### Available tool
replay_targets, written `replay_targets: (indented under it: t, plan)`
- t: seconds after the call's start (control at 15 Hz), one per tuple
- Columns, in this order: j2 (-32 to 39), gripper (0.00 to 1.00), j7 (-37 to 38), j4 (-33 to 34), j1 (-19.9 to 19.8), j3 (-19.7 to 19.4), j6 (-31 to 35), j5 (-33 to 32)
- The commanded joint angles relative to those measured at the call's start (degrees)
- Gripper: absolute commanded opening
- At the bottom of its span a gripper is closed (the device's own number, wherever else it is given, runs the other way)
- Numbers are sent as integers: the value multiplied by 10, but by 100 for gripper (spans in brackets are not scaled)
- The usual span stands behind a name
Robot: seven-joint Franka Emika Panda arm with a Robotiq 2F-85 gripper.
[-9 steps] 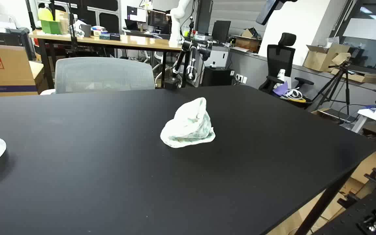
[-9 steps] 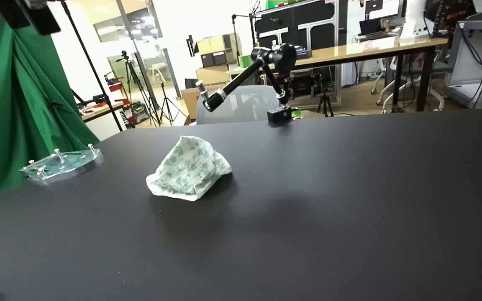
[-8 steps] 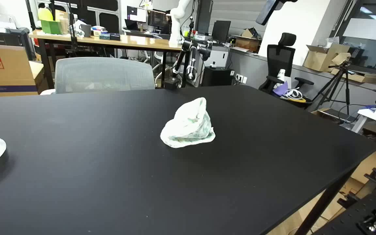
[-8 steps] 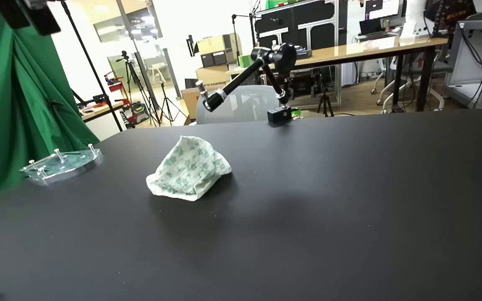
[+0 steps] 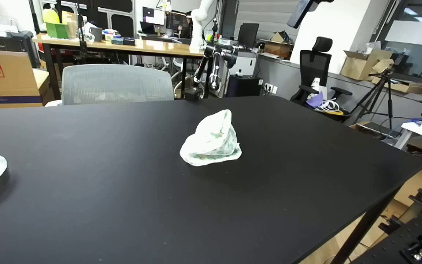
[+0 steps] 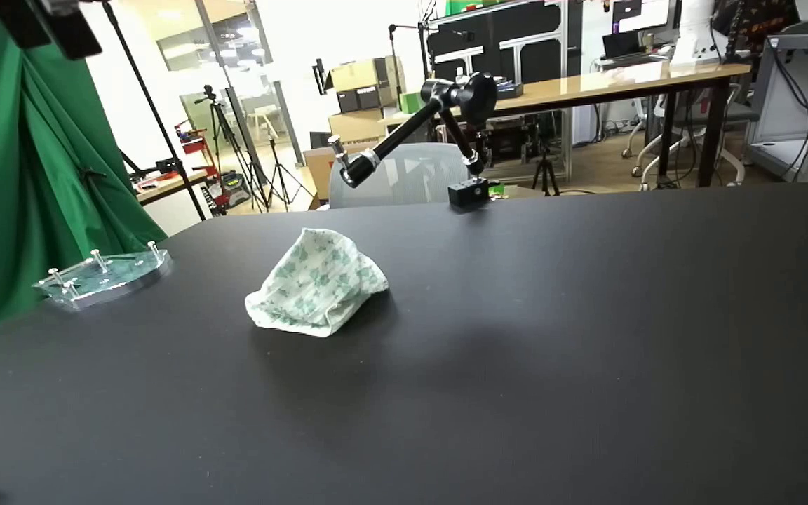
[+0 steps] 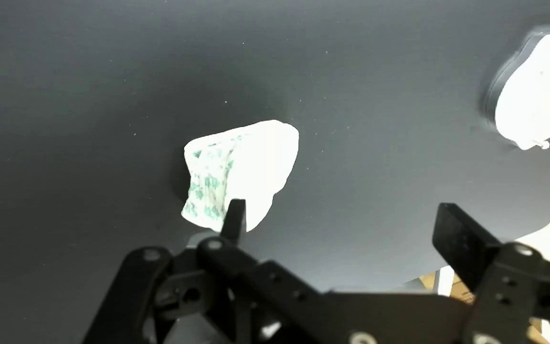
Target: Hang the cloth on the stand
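The cloth (image 6: 316, 286) lies rumpled on the surface (image 6: 551, 421), well below the claw (image 7: 343, 212), which is spread wide and holding nothing. Handling: probably light, soft and limp, with little slip; pinch the raised fold (image 6: 321, 245) from above, taking several layers

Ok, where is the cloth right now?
The cloth lies crumpled on the black table, left of centre in an exterior view, to the right of the clear plate.

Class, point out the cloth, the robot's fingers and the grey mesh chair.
Cloth (image 6: 316, 282), in an exterior view: middle of its green-patterned face.
Fingers (image 7: 461, 240), in the wrist view: dark tip of one.
Grey mesh chair (image 5: 117, 83), in an exterior view: centre of its backrest.
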Motion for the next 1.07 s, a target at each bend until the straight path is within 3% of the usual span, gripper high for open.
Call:
replay_targets:
  t: [0.0, 0.33, 0.73, 1.0]
  plan:
    - [0, 100, 0, 1, 0, 0, -1, -1]
    - [23, 100, -10, 8, -12, 8, 24, -28]
    - [143, 100, -46, 32, -45, 20, 132, -141]
    - [246, 100, -105, 62, -33, -4, 194, -156]
